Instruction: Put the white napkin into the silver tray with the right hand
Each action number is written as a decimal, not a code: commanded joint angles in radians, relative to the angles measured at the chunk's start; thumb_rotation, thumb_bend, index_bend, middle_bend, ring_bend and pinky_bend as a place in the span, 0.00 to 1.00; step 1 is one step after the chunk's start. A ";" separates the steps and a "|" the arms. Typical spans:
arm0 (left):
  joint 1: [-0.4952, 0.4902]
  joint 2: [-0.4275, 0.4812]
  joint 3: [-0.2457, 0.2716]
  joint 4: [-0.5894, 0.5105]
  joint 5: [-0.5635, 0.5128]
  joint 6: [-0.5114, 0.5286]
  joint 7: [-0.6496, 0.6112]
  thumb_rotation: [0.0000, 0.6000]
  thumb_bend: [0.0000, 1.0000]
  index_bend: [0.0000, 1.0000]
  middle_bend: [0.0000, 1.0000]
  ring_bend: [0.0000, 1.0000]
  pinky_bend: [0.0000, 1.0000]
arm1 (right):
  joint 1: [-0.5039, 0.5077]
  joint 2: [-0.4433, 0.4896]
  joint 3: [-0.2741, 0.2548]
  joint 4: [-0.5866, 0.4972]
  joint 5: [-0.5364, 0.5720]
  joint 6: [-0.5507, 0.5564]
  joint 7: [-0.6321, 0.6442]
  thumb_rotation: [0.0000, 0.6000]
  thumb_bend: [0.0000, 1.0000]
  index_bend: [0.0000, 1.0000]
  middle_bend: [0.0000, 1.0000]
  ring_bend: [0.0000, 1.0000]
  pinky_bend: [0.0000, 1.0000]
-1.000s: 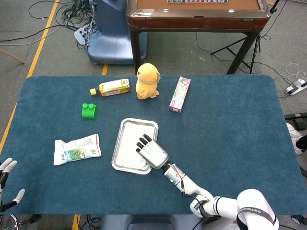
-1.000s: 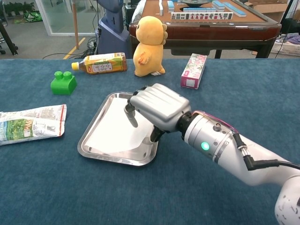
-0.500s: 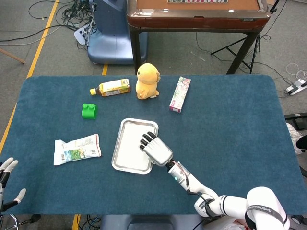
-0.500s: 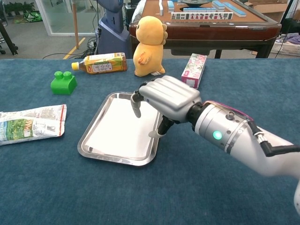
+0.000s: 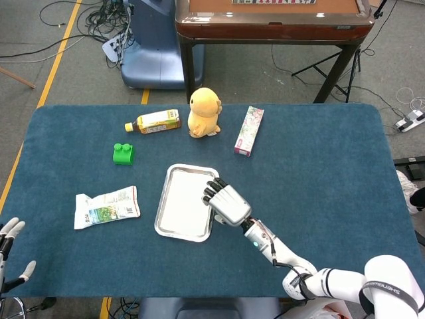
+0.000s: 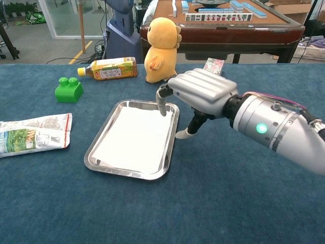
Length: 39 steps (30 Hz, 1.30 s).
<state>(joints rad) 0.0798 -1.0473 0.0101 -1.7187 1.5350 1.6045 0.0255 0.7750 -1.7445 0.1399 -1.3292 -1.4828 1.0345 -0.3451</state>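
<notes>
Evidently the silver tray [image 6: 96, 152] is empty, while the right hand [image 6: 195, 96] hovers empty at the tray's right rim, fingers curled loosely downward, leaving seemingly the white napkin still to be placed.

No readable text from my end. Bottle [image 6: 108, 68] label has print, too small to make out. Same for the pink box [image 5: 249, 130] and the crumpled printed packet [image 6: 33, 133]. Tiles on the brown table [image 6: 218, 17] behind show marks, illegible.
</notes>
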 commanded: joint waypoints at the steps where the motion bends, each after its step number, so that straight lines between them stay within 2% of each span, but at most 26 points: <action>1: 0.000 -0.001 0.000 -0.001 0.002 0.001 0.001 1.00 0.25 0.13 0.08 0.02 0.00 | 0.001 0.022 0.005 -0.021 0.012 -0.013 0.003 1.00 0.24 0.48 0.34 0.20 0.22; 5: 0.001 -0.001 -0.001 0.001 0.004 0.005 -0.002 1.00 0.25 0.13 0.08 0.02 0.00 | -0.009 0.060 0.004 -0.046 0.003 0.010 -0.004 1.00 0.42 0.48 0.37 0.28 0.23; 9: 0.001 -0.001 -0.006 0.002 0.005 0.014 -0.006 1.00 0.25 0.13 0.08 0.03 0.00 | -0.045 0.123 0.003 -0.088 0.006 0.061 -0.033 1.00 0.48 0.48 0.39 0.31 0.25; 16: -0.012 -0.006 -0.018 0.012 0.000 0.004 -0.013 1.00 0.25 0.13 0.08 0.03 0.00 | -0.159 0.265 -0.015 -0.194 0.028 0.187 -0.066 1.00 0.48 0.46 0.39 0.31 0.28; 20: -0.023 -0.009 -0.024 0.016 0.004 -0.003 -0.017 1.00 0.25 0.13 0.08 0.03 0.00 | -0.229 0.348 -0.036 -0.248 0.027 0.259 -0.073 1.00 0.43 0.44 0.39 0.31 0.29; 26: -0.036 -0.009 -0.031 0.021 0.000 -0.015 -0.022 1.00 0.25 0.13 0.08 0.02 0.00 | -0.340 0.453 -0.067 -0.295 0.036 0.366 -0.056 1.00 0.43 0.41 0.37 0.31 0.29; 29: -0.041 -0.010 -0.034 0.023 -0.001 -0.020 -0.024 1.00 0.25 0.13 0.08 0.03 0.00 | -0.395 0.499 -0.085 -0.307 0.042 0.410 -0.041 1.00 0.38 0.39 0.35 0.29 0.29; 39: -0.056 -0.020 -0.033 0.024 0.011 -0.029 -0.016 1.00 0.25 0.13 0.08 0.02 0.00 | -0.534 0.611 -0.146 -0.346 0.056 0.471 0.030 1.00 0.36 0.29 0.31 0.23 0.29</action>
<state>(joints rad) 0.0246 -1.0665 -0.0235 -1.6945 1.5451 1.5758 0.0091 0.2554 -1.1472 0.0062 -1.6619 -1.4305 1.5055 -0.3270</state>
